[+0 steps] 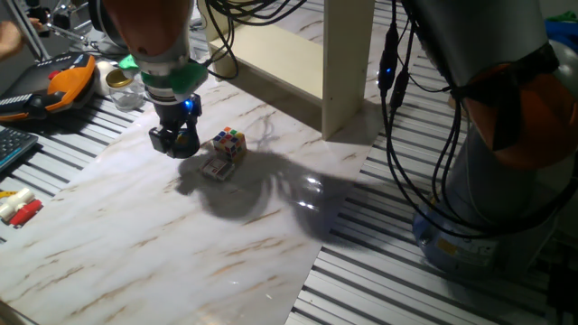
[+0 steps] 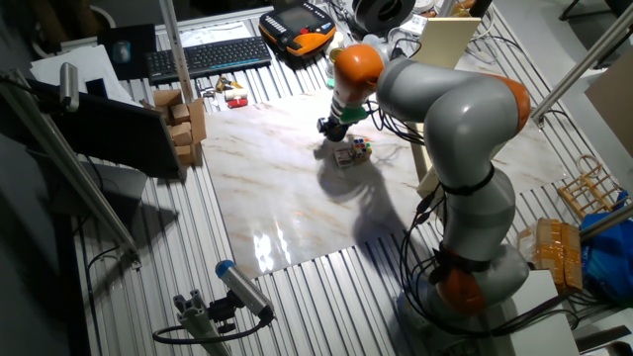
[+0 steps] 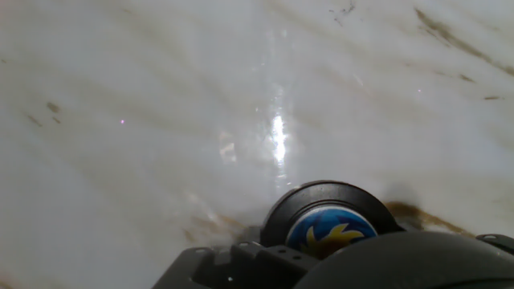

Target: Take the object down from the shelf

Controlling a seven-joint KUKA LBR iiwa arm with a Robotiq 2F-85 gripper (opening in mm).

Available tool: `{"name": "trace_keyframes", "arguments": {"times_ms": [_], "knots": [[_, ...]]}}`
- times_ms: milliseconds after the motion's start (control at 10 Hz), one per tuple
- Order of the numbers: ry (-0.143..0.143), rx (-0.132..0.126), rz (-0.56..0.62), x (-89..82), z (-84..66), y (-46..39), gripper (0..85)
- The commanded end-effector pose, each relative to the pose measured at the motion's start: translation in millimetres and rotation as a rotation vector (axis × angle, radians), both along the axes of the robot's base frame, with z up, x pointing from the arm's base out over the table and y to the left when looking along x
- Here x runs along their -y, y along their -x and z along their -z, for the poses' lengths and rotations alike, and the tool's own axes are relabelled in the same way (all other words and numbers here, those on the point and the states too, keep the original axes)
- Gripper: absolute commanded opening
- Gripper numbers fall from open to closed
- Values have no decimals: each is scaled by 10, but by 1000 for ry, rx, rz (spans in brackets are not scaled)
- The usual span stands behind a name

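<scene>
The pale beige shelf [image 1: 348,63] stands at the back of the marble board [image 1: 181,244], and shows at the top right of the other fixed view [image 2: 447,42]. My gripper [image 1: 175,141] is down low over the board, well left of the shelf, also seen in the other fixed view [image 2: 331,126]. In the hand view a round black disc with a blue and yellow emblem [image 3: 330,225] sits right at my dark fingers [image 3: 241,261], close over the marble. The fingers look closed on it. Their tips are mostly hidden.
A colourful puzzle cube [image 1: 229,143] and a small flat box [image 1: 217,169] lie just right of the gripper. An orange and black handset [image 1: 68,81], a keyboard [image 2: 208,56] and red and white items [image 1: 18,209] lie off the board on the left. Cables hang by the shelf.
</scene>
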State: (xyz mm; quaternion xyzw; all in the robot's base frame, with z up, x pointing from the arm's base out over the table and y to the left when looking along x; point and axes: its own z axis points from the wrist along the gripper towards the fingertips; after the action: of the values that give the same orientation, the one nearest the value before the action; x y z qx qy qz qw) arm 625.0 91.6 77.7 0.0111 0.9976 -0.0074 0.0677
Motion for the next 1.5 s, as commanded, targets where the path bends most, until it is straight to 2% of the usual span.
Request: {"name": "trace_keyframes", "arguments": {"times_ms": [0,200,800,1000,1100,1200,1300,1400], "knots": [[-4,-3,-4,17,21,-1,0],[-18,-5,-15,79,75,1,0],[-18,-12,-16,101,182,3,0],[-43,-12,-7,102,186,3,0],[-28,-24,4,102,186,3,0],[3,-44,1,102,186,3,0],[13,-72,-16,102,186,3,0],[16,-80,-36,102,186,3,0]]}}
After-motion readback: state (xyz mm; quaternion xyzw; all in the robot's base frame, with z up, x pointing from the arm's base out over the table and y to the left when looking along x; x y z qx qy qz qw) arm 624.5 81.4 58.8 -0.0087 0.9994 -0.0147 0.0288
